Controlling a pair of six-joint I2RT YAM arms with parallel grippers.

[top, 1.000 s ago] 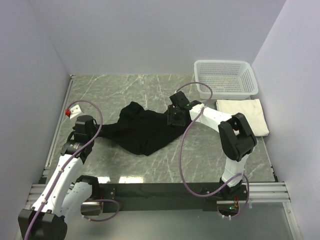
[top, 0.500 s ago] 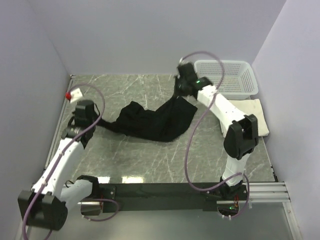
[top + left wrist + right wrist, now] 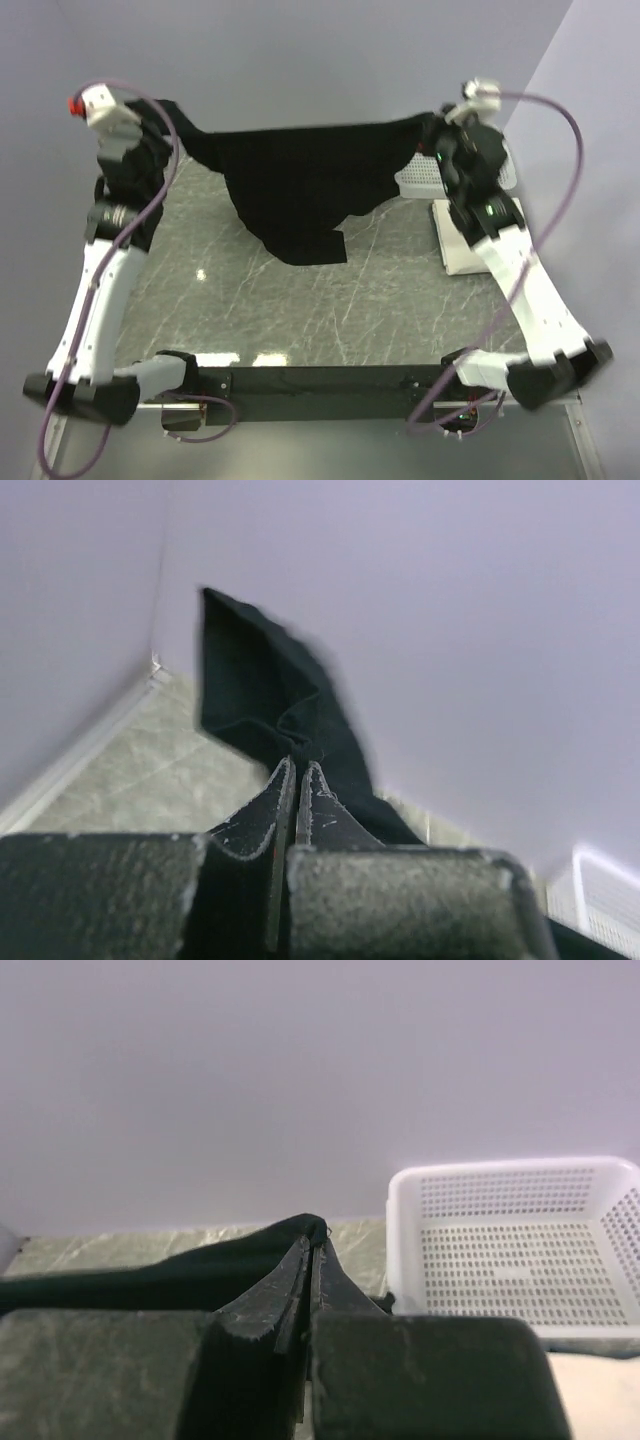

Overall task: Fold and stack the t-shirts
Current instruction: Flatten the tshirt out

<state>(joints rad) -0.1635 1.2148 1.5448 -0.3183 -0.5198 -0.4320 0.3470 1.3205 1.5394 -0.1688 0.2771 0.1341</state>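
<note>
While left gripper (image 3: 298, 770) and right gripper (image 3: 312, 1245) clamp its top edge, limp black t-shirt (image 3: 300, 180) hangs creased, cream t-shirt (image 3: 462, 245) folded flat, white mesh basket (image 3: 510, 1165)

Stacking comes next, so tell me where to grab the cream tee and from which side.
The cream tee lies flat with the basket close behind it, so probably pinch its near left corner, coming down from its left.
</note>
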